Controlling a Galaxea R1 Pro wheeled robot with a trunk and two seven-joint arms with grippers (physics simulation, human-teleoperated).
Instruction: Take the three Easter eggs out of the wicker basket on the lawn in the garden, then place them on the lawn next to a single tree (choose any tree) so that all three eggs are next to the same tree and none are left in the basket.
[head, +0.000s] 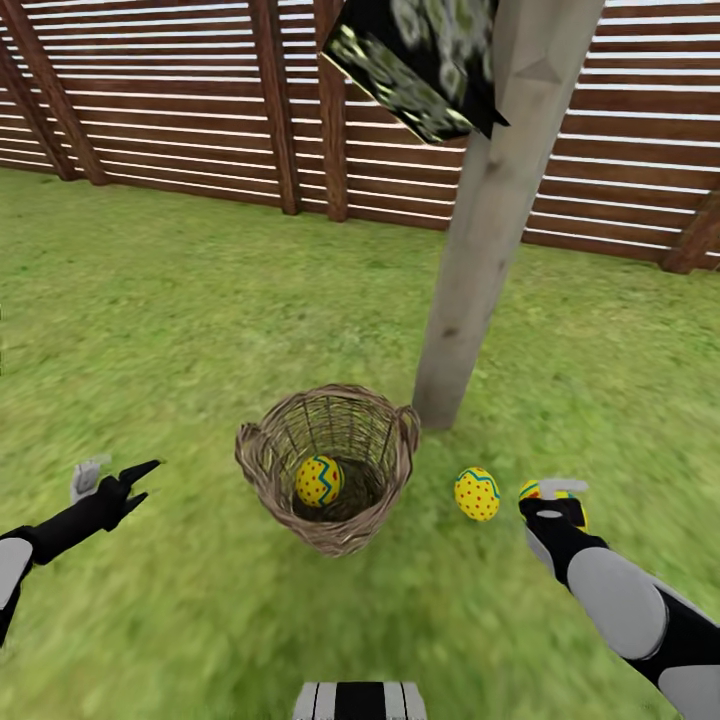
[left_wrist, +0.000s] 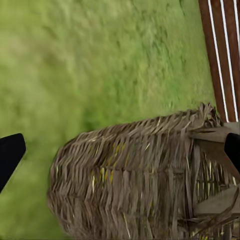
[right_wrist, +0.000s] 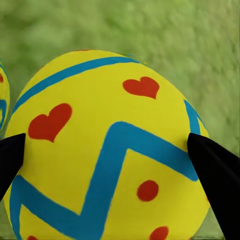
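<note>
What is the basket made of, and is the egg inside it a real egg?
The basket looks like woven brown-grey wicker: thin strands cross with gaps between, rough and matte. The egg inside looks smooth and painted, yellow with a blue zigzag and red spots. Whether it is real, plastic or wood cannot be told; this is a simulator's render.

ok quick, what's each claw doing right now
left claw: open, empty, beside the wicker basket.
right claw: closed on an Easter egg.

My right end effector (right_wrist: 120, 155) has matt black fingers against a smooth, painted egg (right_wrist: 110, 150). The wicker basket (head: 330, 465) is rough open weave; the lawn (head: 150, 320) looks soft and mottled, the fence (head: 180, 90) slatted wood.
</note>
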